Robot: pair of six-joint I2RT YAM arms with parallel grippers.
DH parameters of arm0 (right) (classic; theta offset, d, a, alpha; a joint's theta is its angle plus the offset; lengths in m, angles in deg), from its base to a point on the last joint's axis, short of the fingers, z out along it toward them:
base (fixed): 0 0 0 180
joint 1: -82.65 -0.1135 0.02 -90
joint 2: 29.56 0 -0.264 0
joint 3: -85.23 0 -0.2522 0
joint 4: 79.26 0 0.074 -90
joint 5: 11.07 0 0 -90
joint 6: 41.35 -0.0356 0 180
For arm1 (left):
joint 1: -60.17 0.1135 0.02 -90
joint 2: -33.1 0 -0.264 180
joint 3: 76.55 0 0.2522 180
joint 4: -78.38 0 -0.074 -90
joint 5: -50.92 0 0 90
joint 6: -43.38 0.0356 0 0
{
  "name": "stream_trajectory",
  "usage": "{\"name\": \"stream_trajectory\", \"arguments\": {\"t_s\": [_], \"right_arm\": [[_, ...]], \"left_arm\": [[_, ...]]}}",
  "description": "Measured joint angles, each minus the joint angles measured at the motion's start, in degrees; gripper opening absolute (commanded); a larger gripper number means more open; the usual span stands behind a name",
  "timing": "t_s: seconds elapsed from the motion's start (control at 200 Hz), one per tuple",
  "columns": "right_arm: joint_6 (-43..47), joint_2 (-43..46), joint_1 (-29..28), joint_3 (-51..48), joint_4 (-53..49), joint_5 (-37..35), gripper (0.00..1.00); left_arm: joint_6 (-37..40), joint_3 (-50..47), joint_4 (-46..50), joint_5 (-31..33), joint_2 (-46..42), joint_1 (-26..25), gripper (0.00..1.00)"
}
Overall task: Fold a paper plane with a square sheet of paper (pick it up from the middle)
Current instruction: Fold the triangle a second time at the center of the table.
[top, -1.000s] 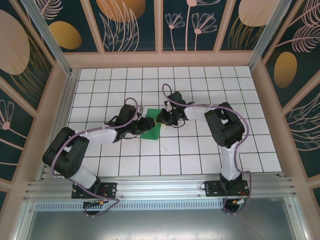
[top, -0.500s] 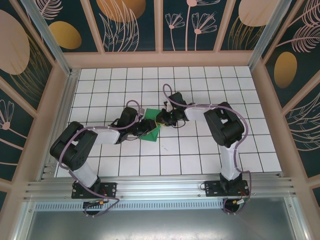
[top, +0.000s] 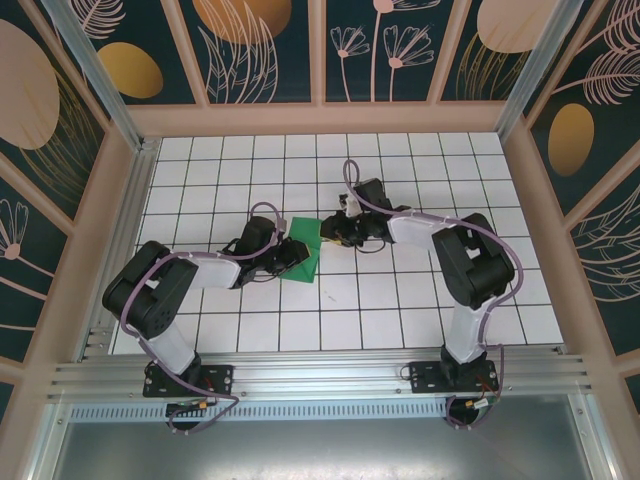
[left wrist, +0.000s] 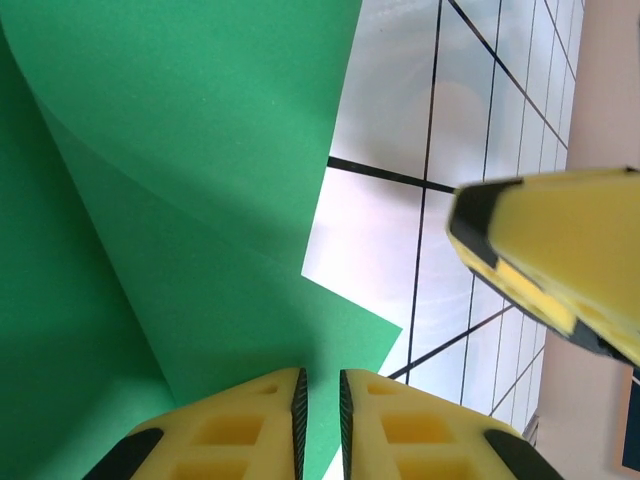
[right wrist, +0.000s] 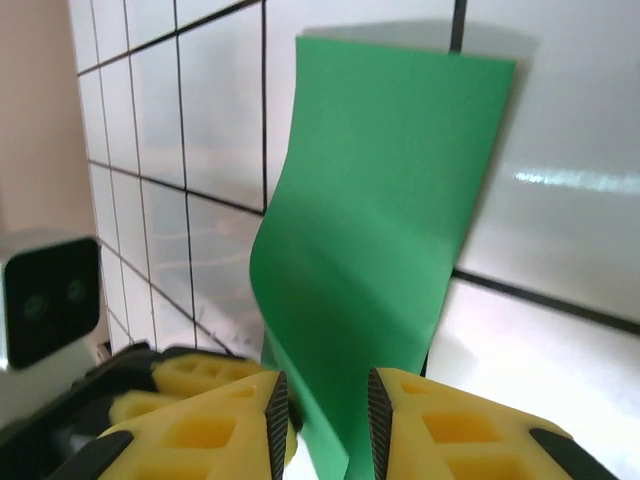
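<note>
presently the square sheet of paper sits near the middle of the tiled table, between the two arms. part of it rests on the tiles and part curls upward.

left gripper: in the left wrist view the left gripper has its jaws drawn in to a thin slit, with a corner edge of the sheet running into it. judged closing on the paper, not yet pinching it. the jaws sit at the edge, which leaves the broad face free to bend. one layer of green curves over another here, so a fold is started but not pressed flat.

right gripper: in the right wrist view the right gripper has its jaws standing apart, wider than the paper. the sheet rises beyond them in a soft curve. judged released, with the jaws lifted clear of the sheet, not clamping it. this gripper moves up and away while the other closes.

edges and room: the far edge of the sheet lies straight across a black grid line, flat on the tile. a finger of the right gripper hangs just beside the sheet's free corner in the left wrist view. the two grippers are close, so any sweep inward risks contact. open tiles lie on all sides, and the wooden wall is well apart.

no pointed dart shape is formed yet.
</note>
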Motion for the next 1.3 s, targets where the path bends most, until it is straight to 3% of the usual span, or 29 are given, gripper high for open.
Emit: {"name": "stream_trajectory", "arguments": {"t_s": [0.651, 0.746, 0.936, 1.296], "right_arm": [[5.0, -1.9, -3.2, -0.6, -2.1, 1.4, 0.33], [5.0, -2.6, -3.2, -0.1, -2.4, 1.4, 0.28], [5.1, -3.5, -3.2, 0.9, -2.6, 1.6, 0.07], [7.2, -5.6, -3.3, 2.3, -3.7, -0.7, 0.05]], "left_arm": [[0.2, 0.0, 1.0, 1.3, 0.0, 0.0, 0.16], [0.2, 0.0, 1.0, 1.2, 0.0, 0.0, 0.16], [0.2, 0.0, 1.1, 1.3, 0.0, 0.0, 0.15], [0.4, 0.0, 1.9, 1.2, 0.0, 0.0, 0.21]]}}
